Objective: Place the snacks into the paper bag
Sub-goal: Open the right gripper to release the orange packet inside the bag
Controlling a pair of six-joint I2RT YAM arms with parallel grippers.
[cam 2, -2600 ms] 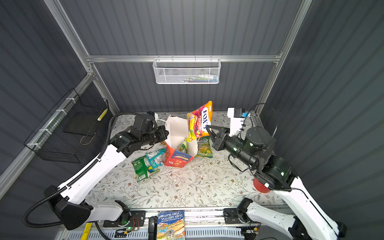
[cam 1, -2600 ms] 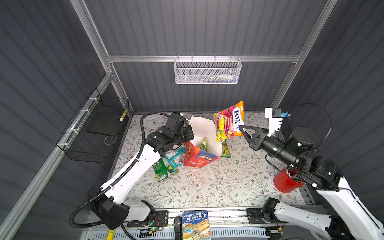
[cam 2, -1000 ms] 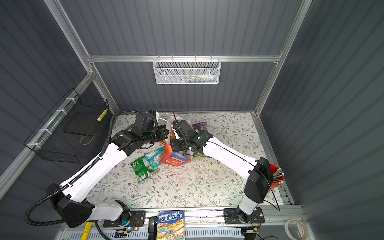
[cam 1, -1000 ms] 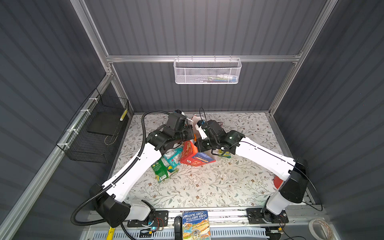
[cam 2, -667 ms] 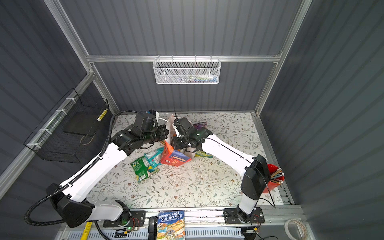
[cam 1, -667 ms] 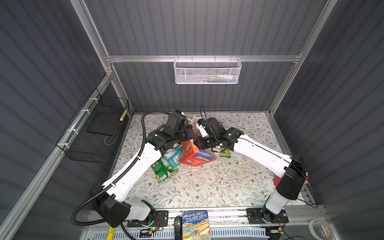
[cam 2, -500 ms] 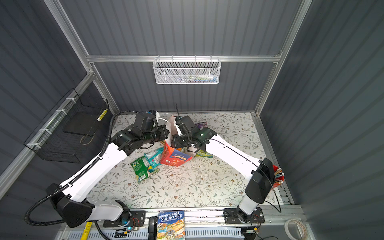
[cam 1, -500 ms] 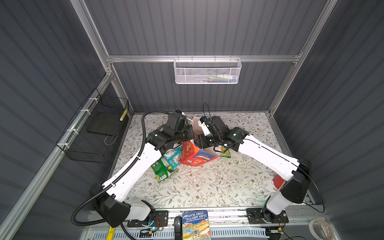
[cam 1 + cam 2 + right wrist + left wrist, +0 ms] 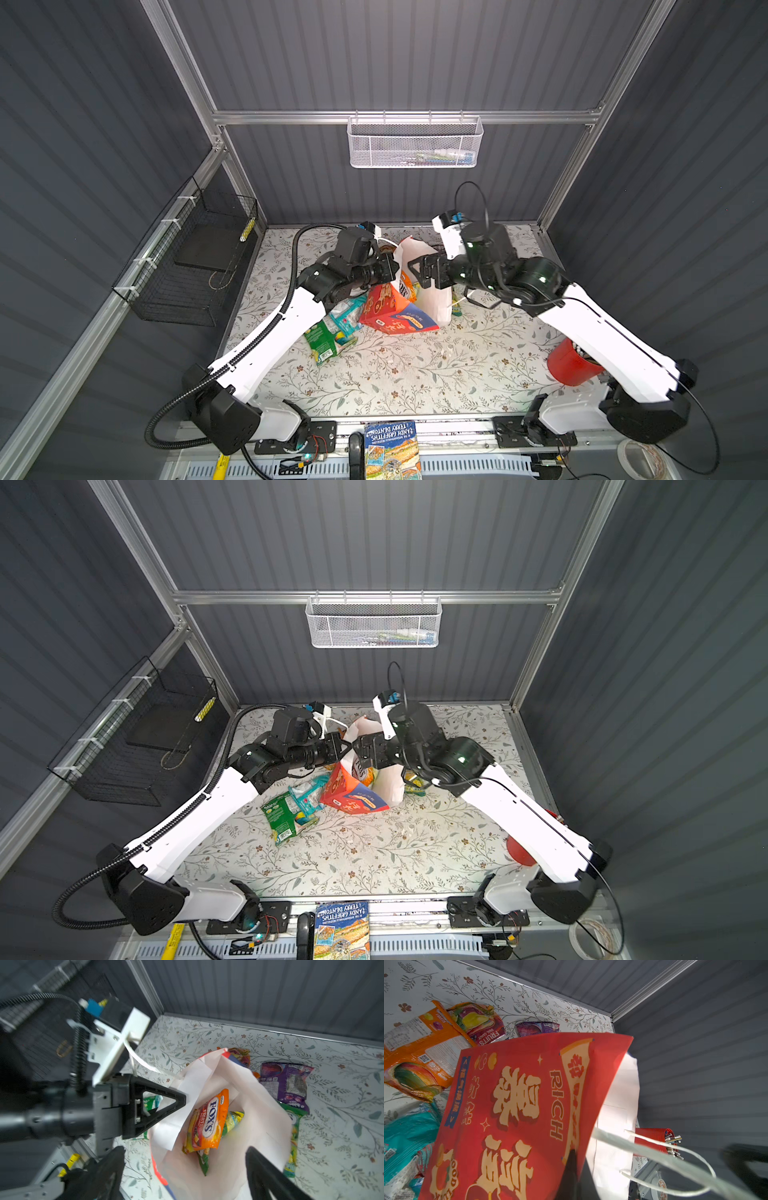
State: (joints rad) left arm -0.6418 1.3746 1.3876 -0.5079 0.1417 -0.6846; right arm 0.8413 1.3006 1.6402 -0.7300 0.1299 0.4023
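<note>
Paper bag [image 9: 398, 309] [image 9: 352, 798] stands just past table centre toward 12 o'clock. Red printed face [image 9: 519, 1105] points toward 7 o'clock, white mouth [image 9: 239, 1084] gapes upward.

Left gripper [image 9: 392, 266] [image 9: 343, 746] is at the bag's 9 o'clock, clenched on the bag's rim. The right wrist view shows its tips [image 9: 182, 1098] pinching the white paper edge.

Right gripper [image 9: 420, 272] [image 9: 358, 750] [image 9: 186, 1149] is at the bag's 3 o'clock, over the mouth. Its fingers are spread wide and hold nothing.

Snacks:
- Orange FOX'S packet [image 9: 209, 1124] [image 9: 405, 286] lies inside the bag, on top of a yellow-green packet [image 9: 233, 1119].
- Teal packet [image 9: 347, 309] [image 9: 305, 793] and green packet [image 9: 326, 343] [image 9: 284, 818] lie on the cloth at the bag's 8 o'clock. The teal one is just beside the bag.
- Long green packet [image 9: 294, 1136] [image 9: 415, 785] lies at the bag's 4 o'clock, partly under the right arm.
- Purple packet [image 9: 288, 1082] [image 9: 537, 1027], orange packet [image 9: 425, 1047] and fruit-print packet [image 9: 477, 1022] lie on the bag's 12 o'clock side.

Red cup [image 9: 569, 365] is at the table's 4 o'clock. Book [image 9: 390, 449] lies at 6 o'clock on the front rail.
</note>
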